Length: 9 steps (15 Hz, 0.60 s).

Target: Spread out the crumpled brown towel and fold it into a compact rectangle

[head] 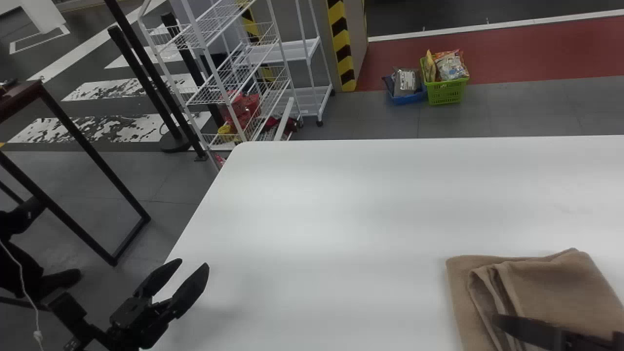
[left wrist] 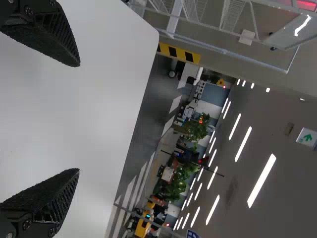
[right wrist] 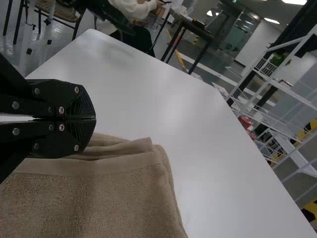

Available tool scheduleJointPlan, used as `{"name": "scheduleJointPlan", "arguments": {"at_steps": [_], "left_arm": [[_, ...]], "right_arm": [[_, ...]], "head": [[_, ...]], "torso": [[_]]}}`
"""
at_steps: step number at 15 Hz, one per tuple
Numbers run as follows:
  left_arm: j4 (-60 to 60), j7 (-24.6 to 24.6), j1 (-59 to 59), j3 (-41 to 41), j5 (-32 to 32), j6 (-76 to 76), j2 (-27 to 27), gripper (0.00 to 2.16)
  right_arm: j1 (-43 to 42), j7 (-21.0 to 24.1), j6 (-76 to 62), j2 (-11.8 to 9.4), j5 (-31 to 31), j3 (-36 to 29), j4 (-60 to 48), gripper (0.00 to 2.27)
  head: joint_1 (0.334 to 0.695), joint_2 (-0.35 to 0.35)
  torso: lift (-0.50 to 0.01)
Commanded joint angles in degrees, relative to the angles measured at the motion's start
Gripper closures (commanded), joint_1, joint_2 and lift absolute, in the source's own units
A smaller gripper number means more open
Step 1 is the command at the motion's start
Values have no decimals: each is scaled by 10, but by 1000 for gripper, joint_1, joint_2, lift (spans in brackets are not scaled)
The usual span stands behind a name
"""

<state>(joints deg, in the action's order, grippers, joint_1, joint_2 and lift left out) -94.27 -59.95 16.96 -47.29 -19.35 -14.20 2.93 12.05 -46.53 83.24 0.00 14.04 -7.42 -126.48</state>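
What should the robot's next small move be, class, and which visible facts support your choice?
Probably moving the shut right pincer away from the upper layer of the brown towel, to the right. The pincer is shut close to the cloth, and the upper layer's rumpled left edge stops short of the lower layer's, so the stack looks uneven.
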Motion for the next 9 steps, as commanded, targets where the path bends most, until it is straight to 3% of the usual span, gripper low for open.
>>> {"name": "scheduleJointPlan", "arguments": {"at_steps": [1,5,9], "left_arm": [[0,-2,0,-2,-1,0,1,46],[1,-3,0,-2,-2,0,1,46],[1,-2,1,-3,-2,0,1,46]], "right_arm": [[-8,3,-7,1,-32,43,26,2081],[-9,9,-7,1,-53,80,47,2078],[-3,9,68,1,-62,46,15,2078]], "head": [[695,350],[695,350],[695,350]], "torso": [[-127],[-127],[-127]]}}
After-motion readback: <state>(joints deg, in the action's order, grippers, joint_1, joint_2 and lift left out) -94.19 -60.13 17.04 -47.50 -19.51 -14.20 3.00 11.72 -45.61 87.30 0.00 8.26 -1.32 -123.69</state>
